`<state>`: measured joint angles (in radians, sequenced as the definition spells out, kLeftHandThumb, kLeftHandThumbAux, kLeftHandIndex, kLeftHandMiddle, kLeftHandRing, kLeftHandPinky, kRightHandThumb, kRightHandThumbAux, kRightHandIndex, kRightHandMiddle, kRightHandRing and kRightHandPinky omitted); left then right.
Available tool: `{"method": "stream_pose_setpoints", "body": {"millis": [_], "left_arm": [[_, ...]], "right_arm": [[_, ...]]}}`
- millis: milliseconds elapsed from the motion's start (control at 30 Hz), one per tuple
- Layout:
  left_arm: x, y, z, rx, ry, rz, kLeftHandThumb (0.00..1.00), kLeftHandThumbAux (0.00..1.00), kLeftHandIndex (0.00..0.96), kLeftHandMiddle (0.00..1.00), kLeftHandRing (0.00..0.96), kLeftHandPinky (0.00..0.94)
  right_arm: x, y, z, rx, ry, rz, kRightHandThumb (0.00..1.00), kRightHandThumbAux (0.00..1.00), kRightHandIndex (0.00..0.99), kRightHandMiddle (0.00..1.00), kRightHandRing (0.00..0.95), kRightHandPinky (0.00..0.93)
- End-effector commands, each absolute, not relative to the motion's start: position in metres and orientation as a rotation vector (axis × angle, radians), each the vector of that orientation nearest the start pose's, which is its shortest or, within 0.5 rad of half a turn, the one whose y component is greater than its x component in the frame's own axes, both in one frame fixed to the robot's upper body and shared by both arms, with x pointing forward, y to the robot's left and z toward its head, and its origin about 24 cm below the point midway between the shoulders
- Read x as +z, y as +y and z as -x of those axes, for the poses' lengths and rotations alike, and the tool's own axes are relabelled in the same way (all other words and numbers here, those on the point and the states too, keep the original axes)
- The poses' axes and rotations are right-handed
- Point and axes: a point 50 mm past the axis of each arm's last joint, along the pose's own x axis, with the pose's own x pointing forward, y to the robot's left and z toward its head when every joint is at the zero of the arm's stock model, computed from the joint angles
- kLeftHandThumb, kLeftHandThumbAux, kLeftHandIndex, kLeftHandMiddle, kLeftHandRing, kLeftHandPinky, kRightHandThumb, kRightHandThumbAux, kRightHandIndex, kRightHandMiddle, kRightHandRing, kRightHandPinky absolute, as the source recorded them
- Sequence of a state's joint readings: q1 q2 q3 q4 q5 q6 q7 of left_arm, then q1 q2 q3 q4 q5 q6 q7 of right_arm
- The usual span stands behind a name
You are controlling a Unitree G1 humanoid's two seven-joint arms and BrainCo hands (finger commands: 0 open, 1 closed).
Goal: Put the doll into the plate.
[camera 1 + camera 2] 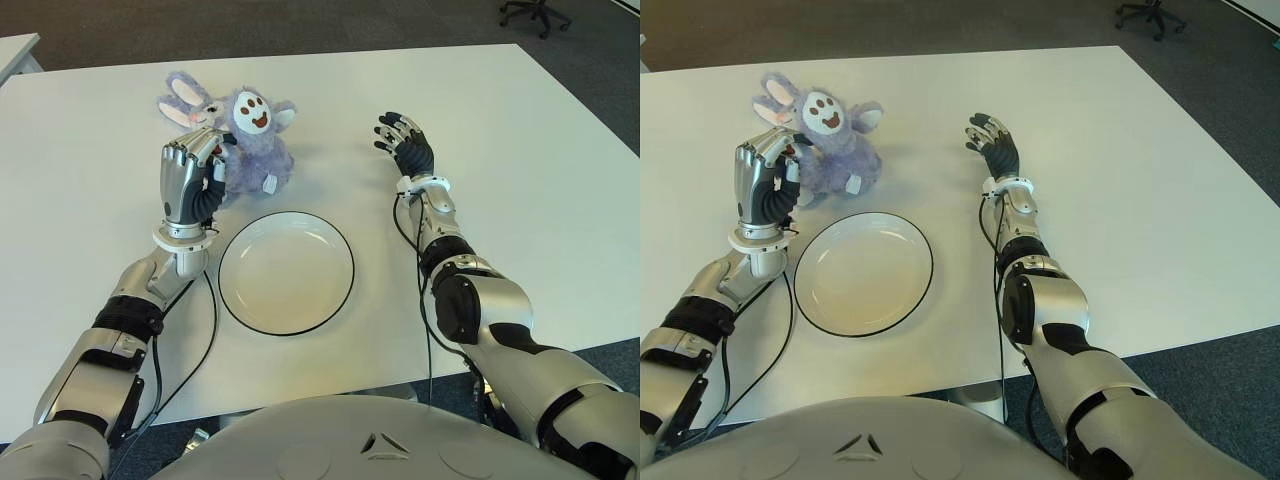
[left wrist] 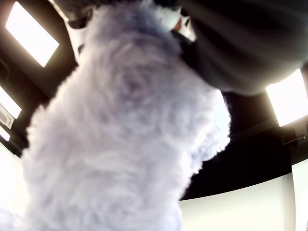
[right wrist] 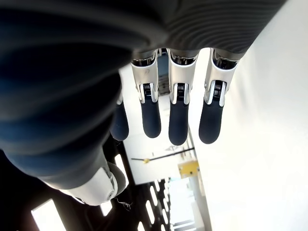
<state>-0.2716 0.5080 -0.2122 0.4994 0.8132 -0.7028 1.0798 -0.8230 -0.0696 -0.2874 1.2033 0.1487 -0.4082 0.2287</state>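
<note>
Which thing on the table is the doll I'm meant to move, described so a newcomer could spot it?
On the white table, look just beyond the round white plate, toward its far left. There the left hand is closed on the doll, a fluffy lavender plush with long rabbit ears and a brown-spotted white face. It is the only soft, furry thing there; the right hand is open and empty.

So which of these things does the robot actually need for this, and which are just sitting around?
Needed:
- doll, purple and fluffy, gripped by the left robot hand
- plate, white, bare, on the table just in front of the doll

Just around:
- right robot hand, open, holding nothing, to the doll's right
- office chair, beyond the table
</note>
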Motion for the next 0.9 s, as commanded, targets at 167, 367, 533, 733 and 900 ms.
{"method": "stream_pose_setpoints", "body": {"millis": [167, 367, 533, 733, 900], "left_arm": [[0.076, 0.199, -0.267, 0.27, -0.92, -0.891, 0.94, 0.657, 0.361, 0.47, 0.593, 0.662], [0.079, 0.2, -0.269, 0.277, -0.936, -0.899, 0.941, 0.656, 0.363, 0.47, 0.592, 0.674], [0.083, 0.199, -0.271, 0.284, -0.95, -0.89, 0.94, 0.657, 0.362, 0.47, 0.59, 0.653], [0.087, 0.199, -0.273, 0.292, -0.958, -0.872, 0.939, 0.657, 0.36, 0.47, 0.585, 0.639], [0.091, 0.199, -0.275, 0.296, -0.962, -0.865, 0.94, 0.656, 0.363, 0.476, 0.589, 0.669]], "right_arm": [[0.044, -0.144, -0.369, 0.115, 0.043, -0.223, 0.522, 0.772, 0.238, 0.223, 0.245, 0.301], [0.044, -0.144, -0.369, 0.117, 0.042, -0.226, 0.526, 0.774, 0.241, 0.225, 0.247, 0.303], [0.044, -0.144, -0.369, 0.117, 0.04, -0.228, 0.533, 0.773, 0.244, 0.228, 0.25, 0.305], [0.044, -0.143, -0.369, 0.117, 0.042, -0.228, 0.532, 0.77, 0.239, 0.223, 0.247, 0.305], [0.044, -0.144, -0.369, 0.115, 0.041, -0.227, 0.527, 0.771, 0.24, 0.225, 0.245, 0.301]]}}
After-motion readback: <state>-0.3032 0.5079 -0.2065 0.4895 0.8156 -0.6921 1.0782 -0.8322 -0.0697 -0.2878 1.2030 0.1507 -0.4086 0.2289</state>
